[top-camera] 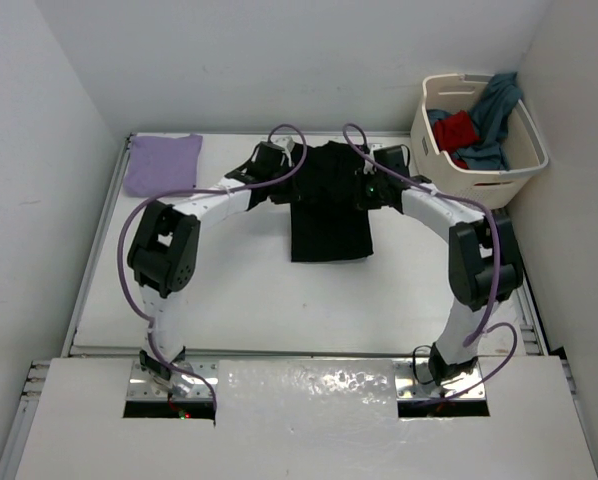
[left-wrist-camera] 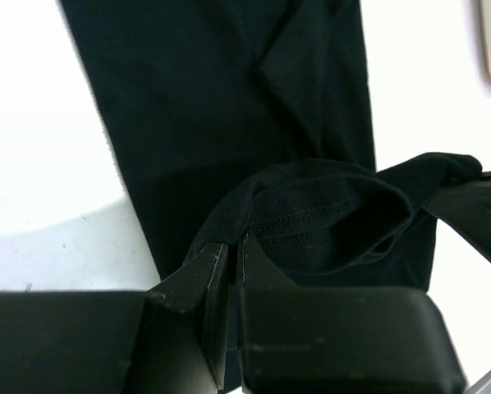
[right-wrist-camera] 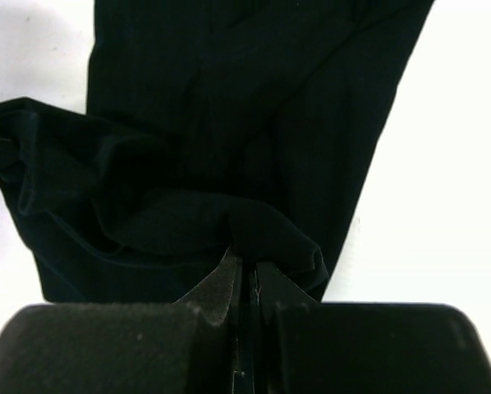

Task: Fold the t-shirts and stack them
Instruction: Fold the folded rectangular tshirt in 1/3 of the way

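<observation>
The black t-shirt [top-camera: 329,215] lies as a long folded strip in the middle of the table. My left gripper [top-camera: 291,160] is shut on its far left edge; in the left wrist view [left-wrist-camera: 233,246] the hem is pinched between the jaws. My right gripper [top-camera: 364,172] is shut on its far right edge, as the right wrist view [right-wrist-camera: 247,261] shows. Both hold the far end lifted a little. The lavender t-shirt [top-camera: 163,163] lies folded at the far left corner. The red t-shirt [top-camera: 457,131] and the teal t-shirt [top-camera: 494,110] sit in the basket.
The cream laundry basket [top-camera: 479,178] stands at the far right corner against the wall. White walls close in the table on the left, back and right. Purple cables loop over both arms.
</observation>
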Motion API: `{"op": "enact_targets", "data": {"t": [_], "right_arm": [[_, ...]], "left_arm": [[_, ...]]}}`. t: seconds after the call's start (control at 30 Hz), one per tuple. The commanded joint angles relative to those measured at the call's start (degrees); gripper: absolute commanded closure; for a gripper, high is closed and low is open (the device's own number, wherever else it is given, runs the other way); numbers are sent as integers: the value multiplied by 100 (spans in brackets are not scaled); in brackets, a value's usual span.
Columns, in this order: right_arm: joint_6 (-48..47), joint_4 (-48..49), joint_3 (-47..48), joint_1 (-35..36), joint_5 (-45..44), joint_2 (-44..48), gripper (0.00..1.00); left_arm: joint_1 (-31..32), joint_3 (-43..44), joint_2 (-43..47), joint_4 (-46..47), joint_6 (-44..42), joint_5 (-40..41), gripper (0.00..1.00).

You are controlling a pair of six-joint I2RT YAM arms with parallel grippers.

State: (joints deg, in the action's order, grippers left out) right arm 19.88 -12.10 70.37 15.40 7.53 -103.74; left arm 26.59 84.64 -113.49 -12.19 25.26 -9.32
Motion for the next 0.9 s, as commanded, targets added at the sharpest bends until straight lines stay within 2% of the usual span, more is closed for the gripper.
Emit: {"op": "enact_targets", "data": {"t": [0.0,0.23,0.27,0.3,0.33,0.37,0.4,0.43,0.47,0.5,0.53,0.6,0.67,0.7,0.87], "right_arm": [[-10,278,381,-72,38,-207,100],[16,296,838,-160,100,-866,100],[7,287,925,-169,73,-954,99],[7,209,1091,-169,21,-1103,95],[-28,164,1180,-177,12,-1174,81],[-54,16,1285,-186,12,-1244,75],[-133,-64,1513,-178,29,-1332,66],[-186,-143,1619,-178,81,-1367,50],[-212,-222,1716,-178,125,-1376,44],[-221,-371,1848,-186,169,-1359,39],[-221,-442,1875,-186,187,-1315,38],[-204,-530,1771,-186,292,-1175,30],[-134,-365,1508,-169,450,-850,28],[-64,-294,1184,-160,556,-736,20],[-107,-91,427,103,820,-208,18]], "left_arm": [[-154,298,-129,111,-126,-78,100],[-277,728,-752,51,-231,-131,100],[-312,895,-823,32,-275,-140,100],[-321,966,-893,-20,-276,-131,100],[-338,1193,-1042,-186,-276,-131,92],[-373,1308,-1104,-266,-249,-131,81],[-382,1388,-1174,-319,-284,-183,46],[-383,1528,-1175,-389,-319,-210,38],[-383,1564,-1158,-399,-337,-184,27],[-383,1582,-1123,-407,-363,-193,0],[-383,1573,-1001,-425,-372,-175,0],[-383,1486,-711,-425,-372,-96,0],[-383,1144,-456,-346,-346,-44,0],[-374,968,-315,-268,-320,-43,0],[-383,-235,634,-47,-118,27,0]]}}
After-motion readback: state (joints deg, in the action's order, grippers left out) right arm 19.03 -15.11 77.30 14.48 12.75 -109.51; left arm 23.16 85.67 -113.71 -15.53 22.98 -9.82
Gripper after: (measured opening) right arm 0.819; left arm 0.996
